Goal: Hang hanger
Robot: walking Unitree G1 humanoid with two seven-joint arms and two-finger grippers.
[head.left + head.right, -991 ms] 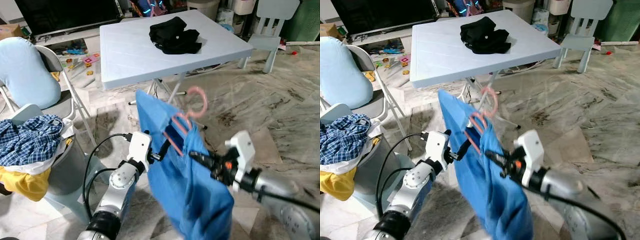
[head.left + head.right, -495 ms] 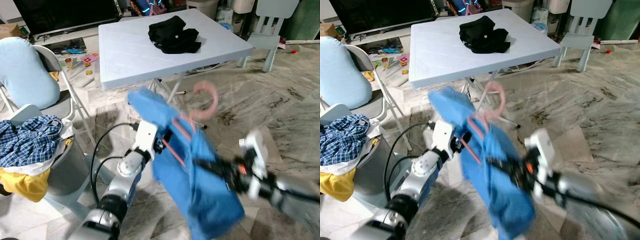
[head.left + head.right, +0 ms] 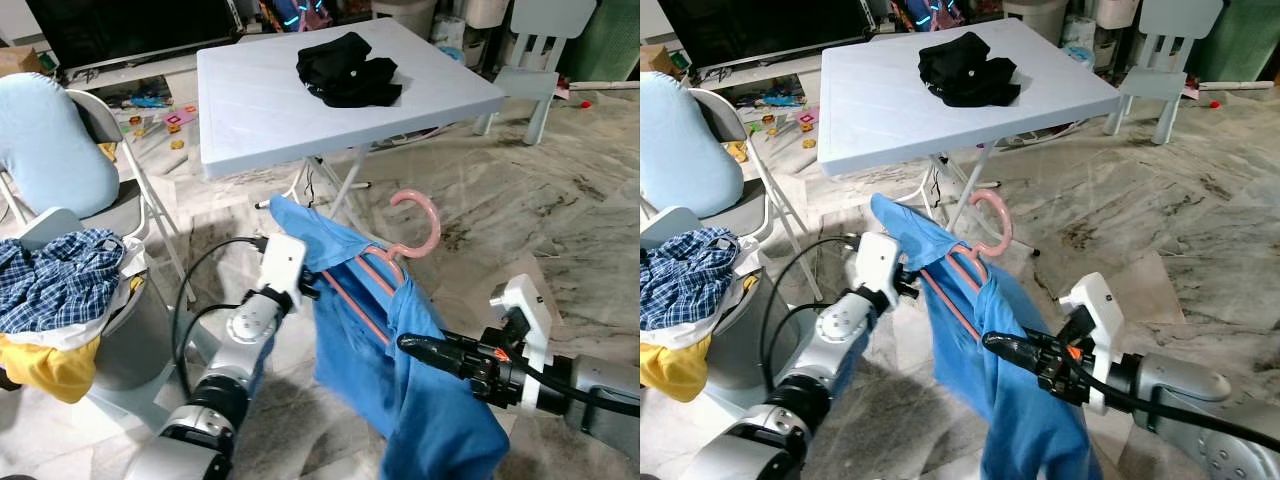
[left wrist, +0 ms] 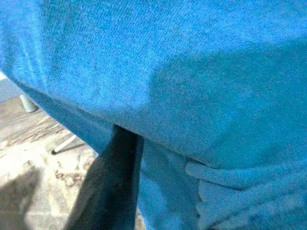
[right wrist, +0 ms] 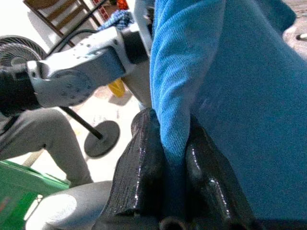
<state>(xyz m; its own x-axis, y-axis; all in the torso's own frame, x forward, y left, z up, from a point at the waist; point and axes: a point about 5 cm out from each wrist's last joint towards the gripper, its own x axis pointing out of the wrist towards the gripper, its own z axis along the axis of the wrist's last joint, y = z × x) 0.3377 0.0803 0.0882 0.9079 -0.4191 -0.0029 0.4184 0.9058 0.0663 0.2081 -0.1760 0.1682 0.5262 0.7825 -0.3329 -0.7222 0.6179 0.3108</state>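
Observation:
A blue shirt hangs on a pink hanger, held up in the air between my two arms in front of the white table. My left gripper sits at the hanger's lower left end, under the shirt's shoulder, its fingers apart at the blue cloth; the left wrist view shows one black finger beneath blue cloth. My right gripper reaches in from the right, lower down. It is shut on a fold of the blue shirt, which sits pinched between its fingers. The hook points up and is free.
A white folding table with black clothes stands just ahead. At left are a chair with a light-blue cushion and a basket of plaid and yellow laundry. A small white chair stands far right on the marble floor.
The shirt and hanger swung and settled; the hook has shifted right. My right gripper has drawn right and down, stretching the shirt out from the left gripper.

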